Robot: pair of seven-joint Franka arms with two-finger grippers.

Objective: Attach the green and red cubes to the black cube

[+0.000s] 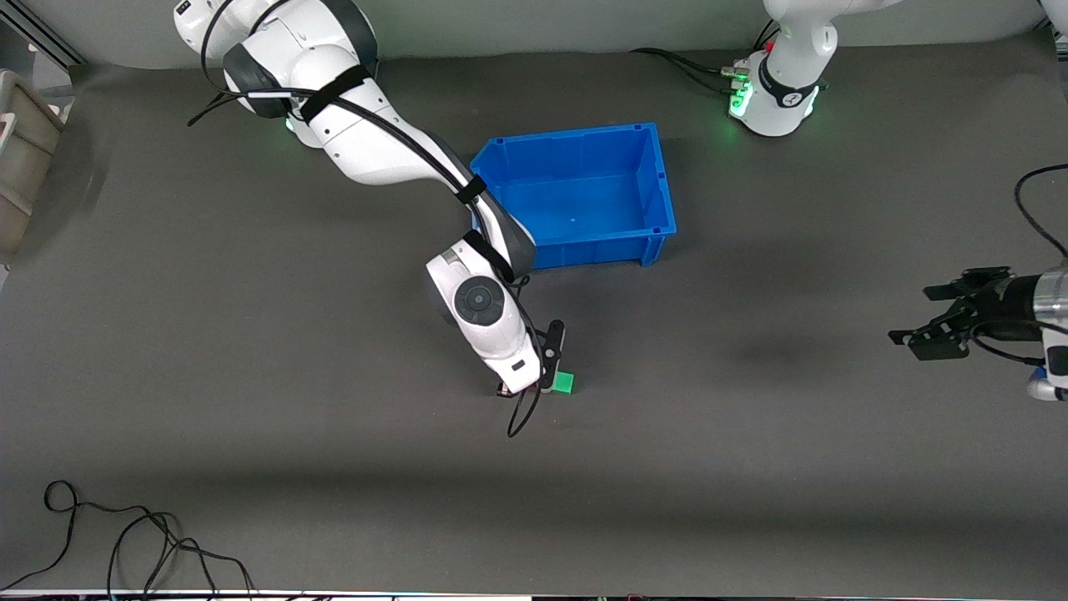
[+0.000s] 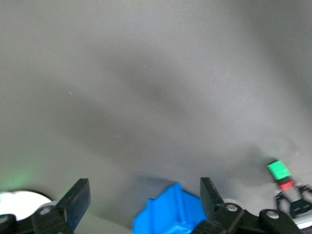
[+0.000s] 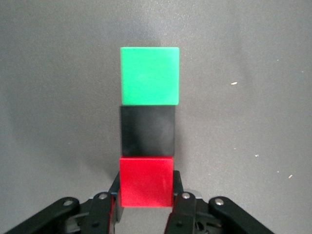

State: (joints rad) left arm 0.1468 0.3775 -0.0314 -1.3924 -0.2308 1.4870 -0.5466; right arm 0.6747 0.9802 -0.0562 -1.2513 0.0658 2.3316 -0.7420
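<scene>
The right gripper (image 3: 145, 207) is clamping the red cube (image 3: 146, 180), low over the table nearer the front camera than the blue bin (image 1: 584, 196), with the black cube (image 3: 147, 129) and green cube (image 3: 149, 75) already lining up joined, while the left gripper (image 2: 141, 200) is moving spread open.

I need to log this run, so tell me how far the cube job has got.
Mostly done: in the right wrist view the green cube, black cube and red cube sit in one touching row, black in the middle. In hand: the right end effector is shut on the red cube. Left: empty. The left end effector is moving, open, at its own end of the table.
</scene>
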